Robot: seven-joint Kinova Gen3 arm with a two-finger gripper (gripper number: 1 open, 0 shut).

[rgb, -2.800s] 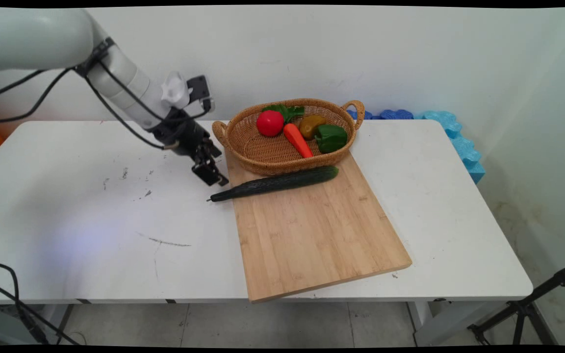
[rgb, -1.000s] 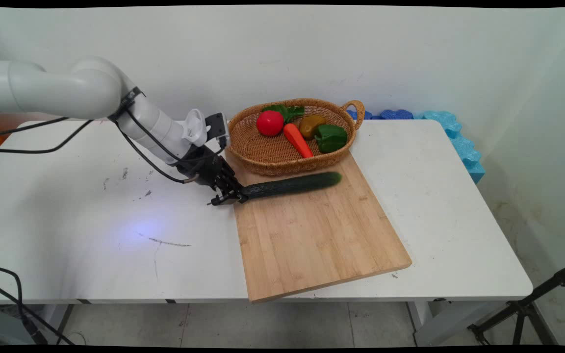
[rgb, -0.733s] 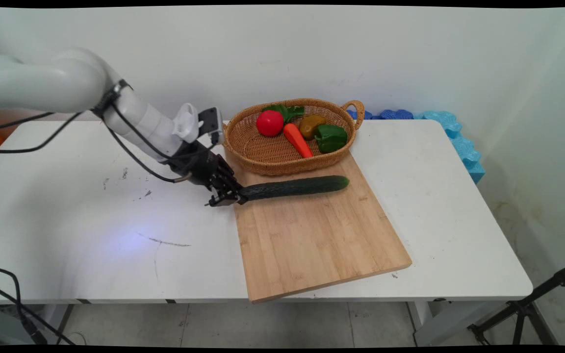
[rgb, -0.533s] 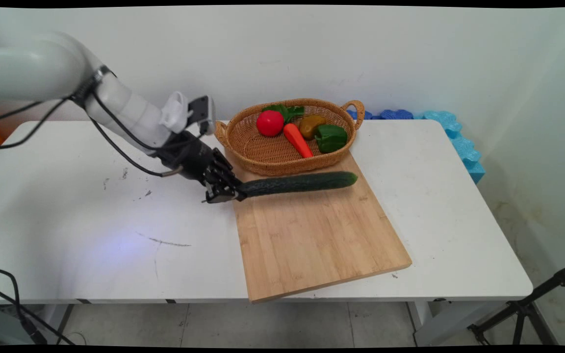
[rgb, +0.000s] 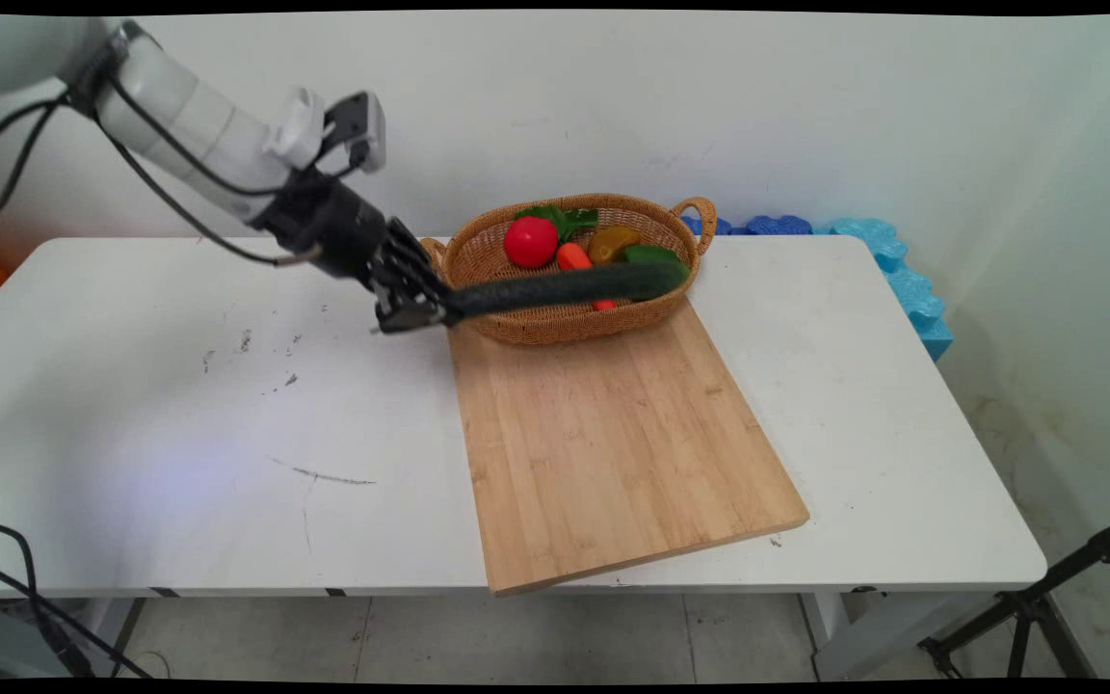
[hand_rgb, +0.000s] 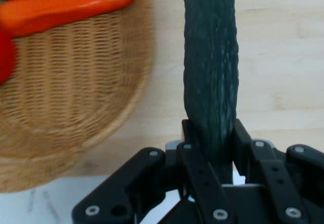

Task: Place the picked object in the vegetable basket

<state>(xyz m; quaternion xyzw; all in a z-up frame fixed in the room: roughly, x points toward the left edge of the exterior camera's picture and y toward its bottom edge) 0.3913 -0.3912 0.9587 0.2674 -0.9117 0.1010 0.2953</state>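
I hold the cucumber [rgb: 569, 286] by its stem end, so nearly its whole length sticks out level to the side, lifted clear of the cutting board [rgb: 613, 434] and crossing in front of the wicker basket [rgb: 516, 323]. Gripping at the tip leaves the long body free, though I judge it a hold that could sag or twist. My pincer [hand_rgb: 210, 150] is narrowed onto the cucumber, its 2 fingers [hand_rgb: 242, 140] pressed against either side. Behind it in the basket lie a tomato [rgb: 530, 241], a carrot [rgb: 570, 256] and 2 peppers [rgb: 630, 249].
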